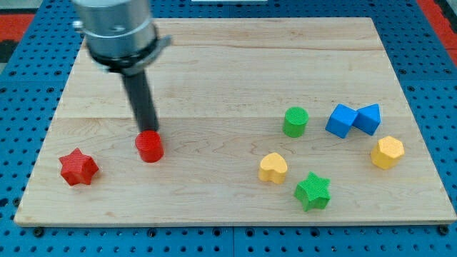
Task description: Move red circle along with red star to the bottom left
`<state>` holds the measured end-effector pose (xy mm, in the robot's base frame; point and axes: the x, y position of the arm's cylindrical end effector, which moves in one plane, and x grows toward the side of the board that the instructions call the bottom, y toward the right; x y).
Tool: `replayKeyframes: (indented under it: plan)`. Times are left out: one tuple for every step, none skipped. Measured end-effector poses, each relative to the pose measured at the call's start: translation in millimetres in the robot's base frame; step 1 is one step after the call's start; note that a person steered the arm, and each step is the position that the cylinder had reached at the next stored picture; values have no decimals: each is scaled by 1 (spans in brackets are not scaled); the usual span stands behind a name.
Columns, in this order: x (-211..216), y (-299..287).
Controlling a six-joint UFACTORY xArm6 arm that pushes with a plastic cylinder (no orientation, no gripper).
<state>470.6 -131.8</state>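
A pale wooden board (pixel 235 64) lies on blue pegboard (pixel 28 86).

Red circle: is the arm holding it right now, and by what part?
Nothing is held; the arm has only a rod. My tip sits against the top edge of the red circle, on its far side in the view. The red star lies apart to the view's left.

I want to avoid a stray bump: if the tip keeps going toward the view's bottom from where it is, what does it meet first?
My tip sits right at the red circle, on its top side, so it would meet that first. Whether they already touch is unclear. The red star lies off to the left.
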Motion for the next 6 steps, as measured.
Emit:
replayKeyframes:
  plan:
    - [-3, 93]
    - [9, 47]
    - [9, -57]
    - [9, -66]
    - [9, -10]
    - [17, 64]
